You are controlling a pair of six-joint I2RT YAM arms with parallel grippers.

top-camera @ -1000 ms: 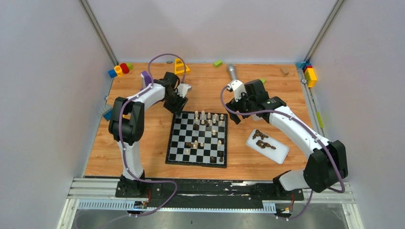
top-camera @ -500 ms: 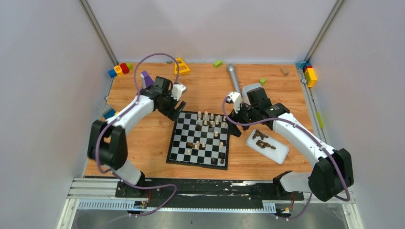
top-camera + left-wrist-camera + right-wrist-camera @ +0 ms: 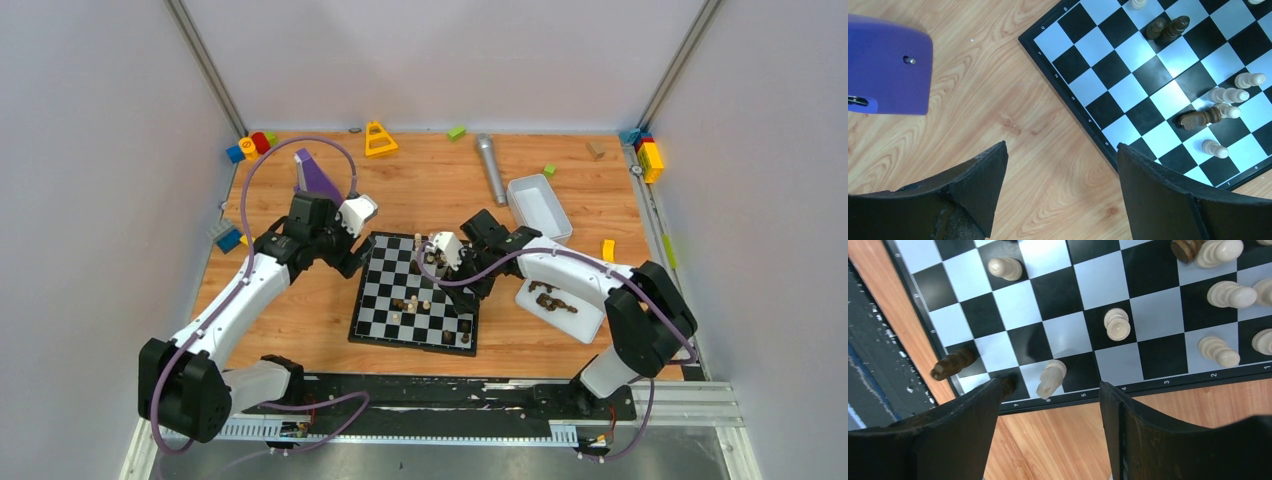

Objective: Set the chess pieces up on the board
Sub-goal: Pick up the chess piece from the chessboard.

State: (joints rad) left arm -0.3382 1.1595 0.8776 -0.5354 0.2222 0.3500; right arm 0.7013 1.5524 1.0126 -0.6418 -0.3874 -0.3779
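Note:
The checkered board [image 3: 385, 300] lies mid-table with cream and dark chess pieces [image 3: 410, 302] scattered on it, some lying down. More dark pieces [image 3: 550, 297] sit in a white tray [image 3: 590, 325] to its right. My left gripper [image 3: 352, 262] hangs open at the board's left edge; in the left wrist view it [image 3: 1063, 165] is empty over bare wood beside the board [image 3: 1120, 92]. My right gripper [image 3: 470, 288] is over the board's right side. In the right wrist view it [image 3: 1050, 390] stands open, with a cream knight [image 3: 1050, 377] at the board's rim just beyond the fingertips, not gripped.
An empty white tray [image 3: 540, 205] and a grey microphone-like rod [image 3: 490, 168] lie behind the board. A purple block [image 3: 318, 175] stands behind my left wrist. Toy blocks sit at the back left [image 3: 250, 145] and back right [image 3: 648, 155]; a yellow block [image 3: 607, 250] is near the trays.
Both arms came toward the near side. The left gripper left the board's back corner and opened wide by its left edge. The right arm swung over the board's right side, its jaws narrowing slightly.

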